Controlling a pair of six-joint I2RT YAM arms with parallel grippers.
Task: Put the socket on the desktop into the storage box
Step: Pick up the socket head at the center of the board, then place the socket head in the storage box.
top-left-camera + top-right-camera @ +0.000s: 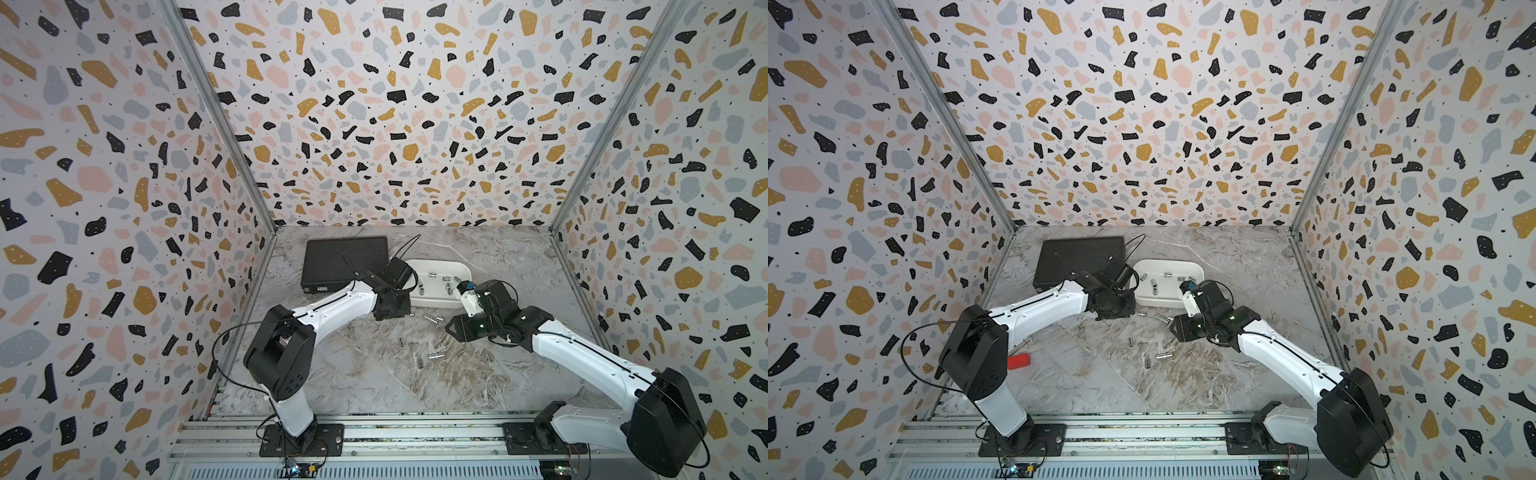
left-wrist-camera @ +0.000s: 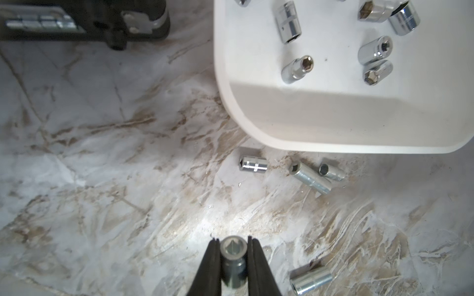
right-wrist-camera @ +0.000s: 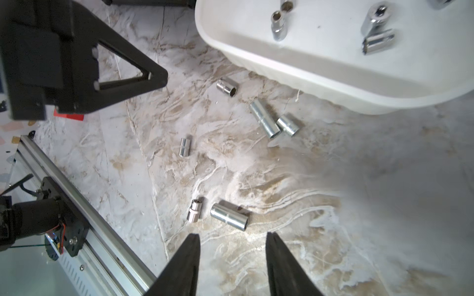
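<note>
The socket is pinched between the jaws of the left gripper, over the desktop near the storage box. The right gripper hangs open and empty, a long socket lying just ahead of its jaws. Only the left wrist view shows the held socket, and a red block appears in a top view. Six loose sockets lie on the desktop in the right wrist view, and at least six more lie in the box.

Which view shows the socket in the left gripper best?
The left wrist view: the socket is clamped in the left gripper, open end facing the camera. In both top views the gripper's own body hides it. The right wrist view shows only that gripper's frame.
</note>
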